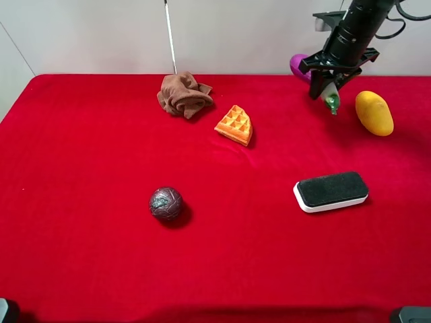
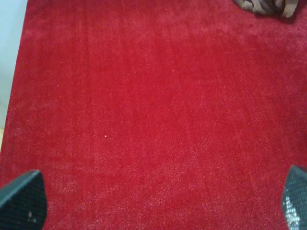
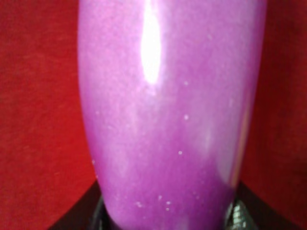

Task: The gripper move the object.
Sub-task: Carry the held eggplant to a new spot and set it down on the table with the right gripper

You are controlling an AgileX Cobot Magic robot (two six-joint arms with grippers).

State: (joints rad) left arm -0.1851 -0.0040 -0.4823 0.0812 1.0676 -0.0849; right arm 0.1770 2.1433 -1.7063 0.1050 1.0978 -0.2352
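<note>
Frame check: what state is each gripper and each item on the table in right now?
right gripper: shut on the eggplant.
eggplant: gripped, tilted, green tip lowest.
left gripper: open, holding nothing.
brown cloth: crumpled in a heap.
waffle: lying flat, untouched.
mango: lying on its side, free.
dark ball: at rest, free.
eraser: black felt side up.

The red counter (image 1: 81, 256) carries a brown cloth (image 1: 184, 95) at 11 o'clock, a waffle wedge (image 1: 235, 125) at 12, a yellow mango (image 1: 374, 112) at 2, a black eraser (image 1: 331, 191) at 3 and a dark ball (image 1: 166, 203) at 8.
</note>
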